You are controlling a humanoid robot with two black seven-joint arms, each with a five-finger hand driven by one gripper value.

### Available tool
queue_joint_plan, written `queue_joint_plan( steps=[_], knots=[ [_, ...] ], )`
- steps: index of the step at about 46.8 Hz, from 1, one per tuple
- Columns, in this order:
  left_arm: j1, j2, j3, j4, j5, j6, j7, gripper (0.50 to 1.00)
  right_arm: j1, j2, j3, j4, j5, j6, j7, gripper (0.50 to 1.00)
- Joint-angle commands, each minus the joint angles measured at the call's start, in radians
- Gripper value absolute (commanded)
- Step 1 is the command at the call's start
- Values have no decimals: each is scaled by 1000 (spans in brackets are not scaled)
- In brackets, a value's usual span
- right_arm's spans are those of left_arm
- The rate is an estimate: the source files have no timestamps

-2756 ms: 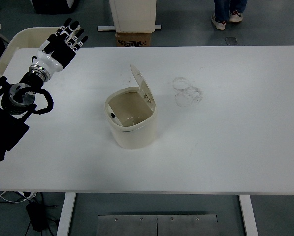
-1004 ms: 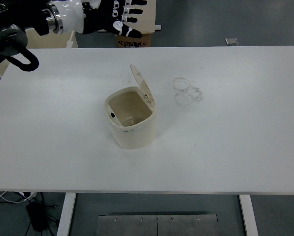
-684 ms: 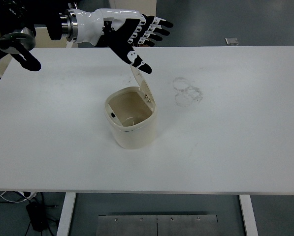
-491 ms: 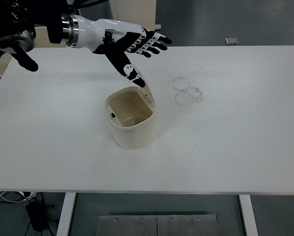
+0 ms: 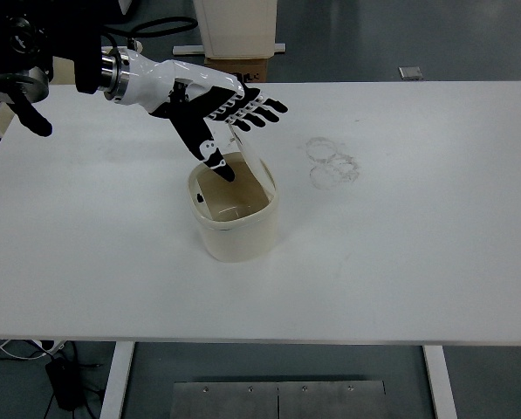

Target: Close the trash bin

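Observation:
A small cream trash bin [image 5: 236,225] stands in the middle of the white table [image 5: 400,244]. Its flip lid [image 5: 255,162] stands raised at the bin's far right rim, tilted over the opening. My left hand [image 5: 229,118] reaches in from the upper left with fingers spread and palm down. It hovers right over the lid's top edge, and its thumb points down over the bin's opening. I cannot tell whether the fingers touch the lid. The right arm is out of view.
Faint ring marks [image 5: 332,162] lie on the table right of the bin. A cardboard box [image 5: 227,68] and a white stand [image 5: 236,24] sit beyond the far edge.
My left hand has swung from the far left across to the bin and over the lid. The lid has tipped slightly towards the opening.

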Motion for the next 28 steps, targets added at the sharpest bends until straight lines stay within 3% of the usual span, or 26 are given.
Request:
queue_joint_plan(
  steps=[1,14,28],
  knots=[
    [-6,21,-1,-11,0,-16,0,1000,0,0,0,0,0,0,0,993],
    [-7,88,17,-85,1,-23,0,1000,0,0,0,0,0,0,0,993],
    [23,105,34,-108,1,-23,0,1000,0,0,0,0,0,0,0,993]
  ],
)
